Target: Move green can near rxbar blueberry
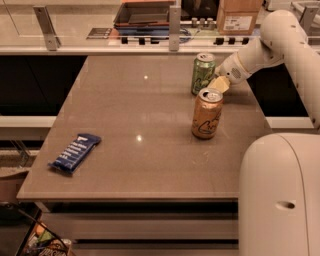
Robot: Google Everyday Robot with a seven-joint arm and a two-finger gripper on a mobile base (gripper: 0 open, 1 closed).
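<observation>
The green can [203, 73] stands upright at the back right of the table, slim, with a silver top. My gripper [218, 83] is right beside it on its right side, low near the table, at the end of my white arm [260, 50] that reaches in from the right. The rxbar blueberry [75, 152] lies flat near the table's front left corner, a dark blue wrapper with white text, far from the can and the gripper.
An orange-gold can [207, 113] stands upright just in front of the green can and the gripper. My white base [280, 195] fills the lower right. Behind the table [140, 100] is a counter with a tray [145, 12] and a cardboard box [240, 15].
</observation>
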